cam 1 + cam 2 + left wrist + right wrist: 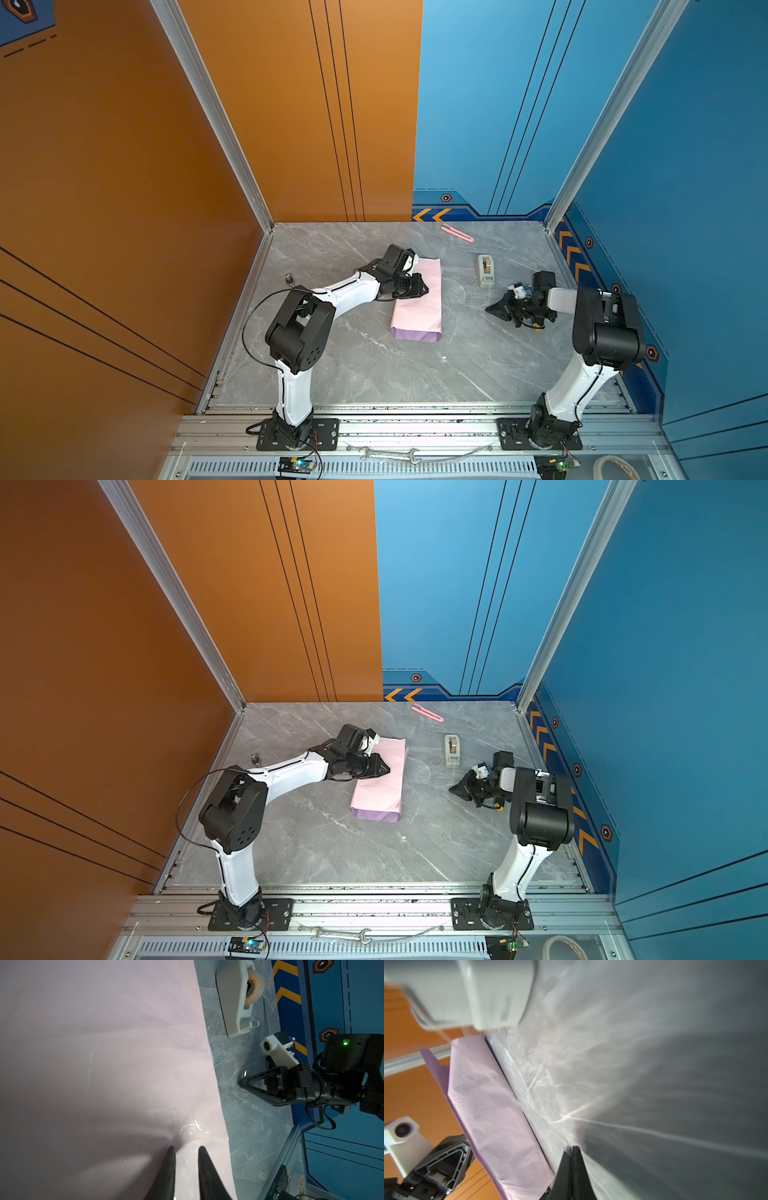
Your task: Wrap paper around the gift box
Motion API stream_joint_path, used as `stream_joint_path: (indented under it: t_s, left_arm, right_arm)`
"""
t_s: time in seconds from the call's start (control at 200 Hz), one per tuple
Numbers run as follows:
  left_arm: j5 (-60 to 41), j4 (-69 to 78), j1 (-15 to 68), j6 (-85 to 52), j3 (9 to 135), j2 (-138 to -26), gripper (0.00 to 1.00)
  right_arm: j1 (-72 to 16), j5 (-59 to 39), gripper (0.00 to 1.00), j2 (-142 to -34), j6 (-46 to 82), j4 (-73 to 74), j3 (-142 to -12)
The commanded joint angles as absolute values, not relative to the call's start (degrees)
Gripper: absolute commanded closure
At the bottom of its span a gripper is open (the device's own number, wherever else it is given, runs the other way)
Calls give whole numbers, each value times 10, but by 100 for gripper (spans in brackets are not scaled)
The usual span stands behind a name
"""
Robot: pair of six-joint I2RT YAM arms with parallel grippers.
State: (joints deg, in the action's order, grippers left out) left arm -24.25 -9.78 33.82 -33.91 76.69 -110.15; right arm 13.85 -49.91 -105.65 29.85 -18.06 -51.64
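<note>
Left gripper (185,1148): jaws narrowly parted, fingertips (170,1155) pressing on pink paper (417,311). Right gripper (572,1148): clenched, holding end of clear tape strip, near table (374,374) right edge, beside tape dispenser (485,271).

Beige tape dispenser (485,271) and pink cutter (457,232) apart on marble tabletop (374,374); wrench (388,454) off its near edge

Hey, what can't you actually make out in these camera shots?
- No gift box shows in any view; presumably the folded paper covers it.
- left gripper: whether it pinches the paper or just presses it is unclear in the left wrist view.
- tape dispenser: blurred and cropped in the right wrist view.
- white roll: cut off by a top view's bottom edge.
</note>
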Motion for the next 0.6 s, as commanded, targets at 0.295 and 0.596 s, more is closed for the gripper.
stream_joint_path:
  t_s: [0.295, 0.596]
  left_arm:
    - [-220, -148, 345, -340, 753, -1121, 77]
    - [-221, -146, 346, -341, 755, -1122, 77]
  right_arm:
    - [156, -525, 100, -1071, 252, -292, -492]
    - [120, -542, 100, -1057, 297, -251, -462]
